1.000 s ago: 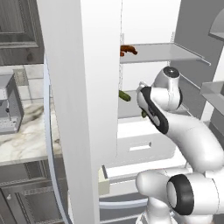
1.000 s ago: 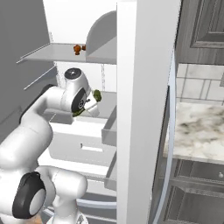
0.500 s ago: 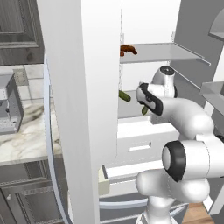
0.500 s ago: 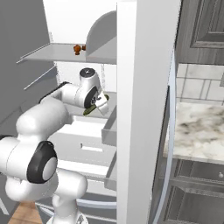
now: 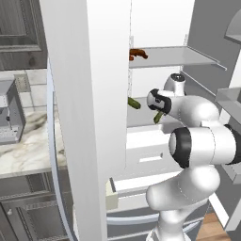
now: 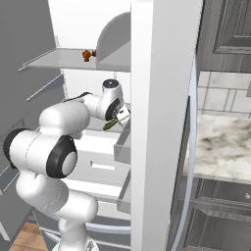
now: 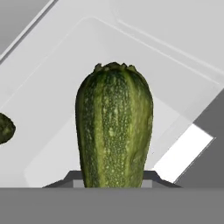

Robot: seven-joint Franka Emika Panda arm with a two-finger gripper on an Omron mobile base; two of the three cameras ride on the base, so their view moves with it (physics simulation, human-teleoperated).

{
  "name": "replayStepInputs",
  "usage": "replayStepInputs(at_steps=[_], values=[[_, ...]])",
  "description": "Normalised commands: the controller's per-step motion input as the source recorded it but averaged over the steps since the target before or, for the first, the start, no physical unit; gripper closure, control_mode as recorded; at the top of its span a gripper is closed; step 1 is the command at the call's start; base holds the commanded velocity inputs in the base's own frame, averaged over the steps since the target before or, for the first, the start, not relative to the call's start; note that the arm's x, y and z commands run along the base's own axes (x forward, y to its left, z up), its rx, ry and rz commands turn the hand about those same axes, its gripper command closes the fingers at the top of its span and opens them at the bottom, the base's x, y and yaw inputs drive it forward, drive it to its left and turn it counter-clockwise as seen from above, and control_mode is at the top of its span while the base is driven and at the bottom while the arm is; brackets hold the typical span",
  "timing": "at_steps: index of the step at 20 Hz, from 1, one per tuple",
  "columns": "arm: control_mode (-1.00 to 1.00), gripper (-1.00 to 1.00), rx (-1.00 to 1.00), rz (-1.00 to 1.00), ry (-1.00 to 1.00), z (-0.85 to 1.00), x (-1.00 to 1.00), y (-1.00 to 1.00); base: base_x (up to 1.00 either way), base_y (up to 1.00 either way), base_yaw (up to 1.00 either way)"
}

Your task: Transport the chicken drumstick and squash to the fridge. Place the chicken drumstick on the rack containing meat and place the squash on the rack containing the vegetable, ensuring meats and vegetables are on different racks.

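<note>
My gripper (image 5: 157, 114) is shut on the squash (image 5: 158, 117), a mottled green zucchini-like piece, just above the lower shelf (image 5: 141, 116) inside the open fridge (image 5: 155, 28). The right base view has the gripper (image 6: 116, 119) with the squash (image 6: 110, 124) angled down out of it. The squash (image 7: 114, 127) stands upright in the hand view over the pale shelf. The short dark-green vegetable (image 5: 133, 103) lies on that same shelf, left of the squash, with its end (image 7: 5, 128) at the frame's left edge. On the upper rack (image 5: 174, 56) the orange-brown chicken drumstick (image 5: 132, 57) lies against the darker meat (image 5: 140, 53).
A wide white fridge door (image 5: 89, 94) stands open left of the shelves and blocks that side. White drawers (image 5: 146, 150) sit under the lower shelf. A marble counter (image 5: 28, 146) with a grey appliance (image 5: 9, 117) lies beyond the door.
The arm's elbow and lower links have folded in closer to the fridge. The hand has kept the squash over the lower shelf, shifting only slightly.
</note>
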Motion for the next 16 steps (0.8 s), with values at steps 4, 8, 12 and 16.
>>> replayStepInputs(at_steps=[4, 8, 12, 16], values=[[-1.00, 1.00, 0.00, 0.00, 0.00, -0.38, 0.56, -0.17, 0.00, 0.00, 0.00], [-1.00, 1.00, 0.00, 0.00, 0.03, -0.43, 0.67, -0.02, 0.00, 0.00, 0.00], [-1.00, 1.00, 0.00, 0.00, 0.00, -0.32, 0.59, -0.08, 0.00, 0.00, 0.00], [-1.00, 1.00, 0.00, 0.00, 0.03, -0.26, 0.41, -0.14, 0.00, 0.00, 0.00]])
